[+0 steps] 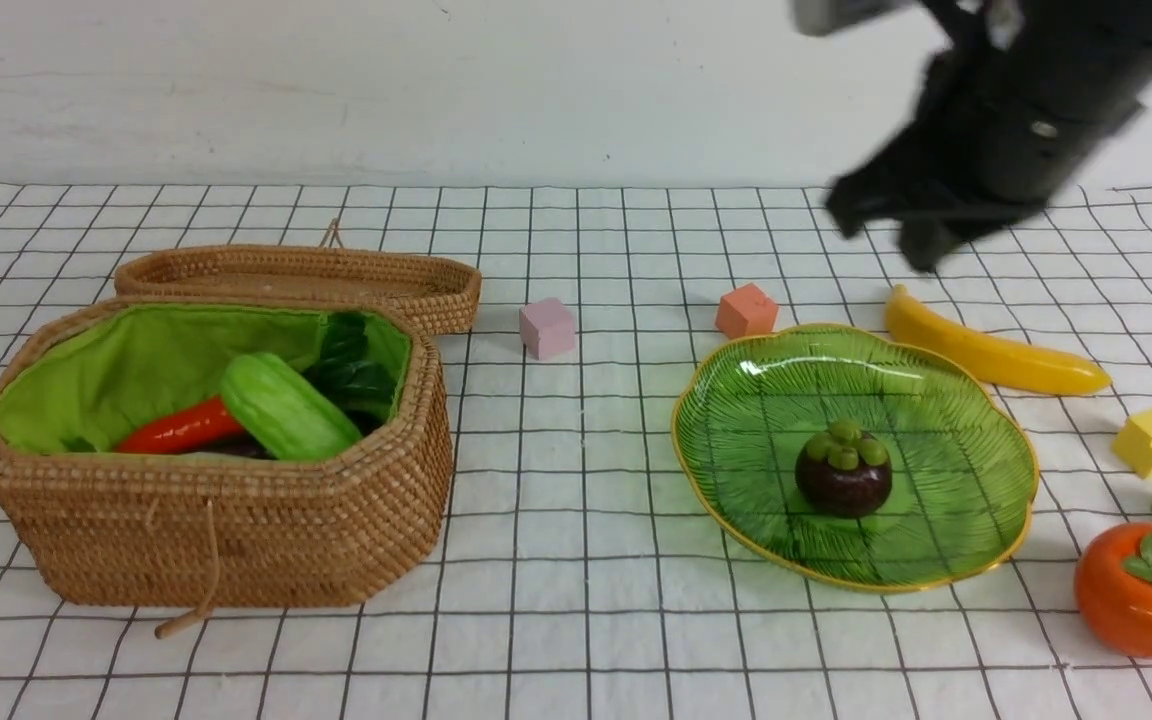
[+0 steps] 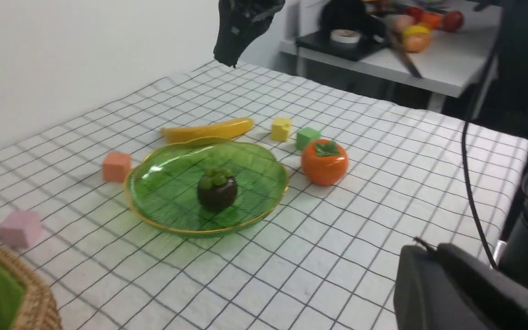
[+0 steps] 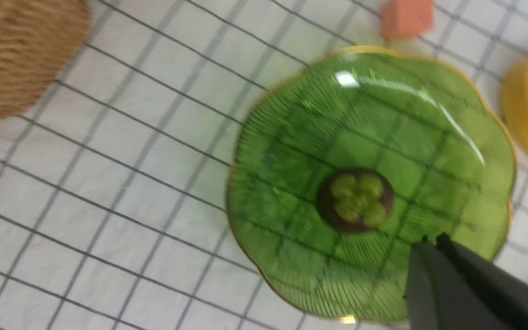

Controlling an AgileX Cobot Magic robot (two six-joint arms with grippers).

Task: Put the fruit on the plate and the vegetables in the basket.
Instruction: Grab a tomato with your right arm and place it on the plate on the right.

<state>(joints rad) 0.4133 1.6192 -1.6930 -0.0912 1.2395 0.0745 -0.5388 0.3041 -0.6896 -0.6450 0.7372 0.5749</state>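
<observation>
Front view: the mangosteen (image 1: 843,470) sits in the plate (image 1: 896,380). The banana (image 1: 996,355) lies on the table (image 1: 576,600) at the plate's one o'clock, and the persimmon (image 1: 1141,590) at four o'clock. The vegetables (image 1: 286,405) are in the basket (image 1: 216,530).

Left wrist view: the left fingers (image 2: 447,284) are clenched and hold nothing.

Right wrist view: the right fingers (image 3: 447,279) are clenched and hold nothing, above the plate.

I think the persimmon comes next. The fingers must spread and go down.

1. It looked like a robotics lab: a white grid-lined cloth (image 1: 576,620) served as work surface, with a bare wall (image 1: 336,90) at twelve o'clock.
2. Toward three o'clock, a side desk (image 2: 433,68) held spare toy fruit (image 2: 415,40).
</observation>
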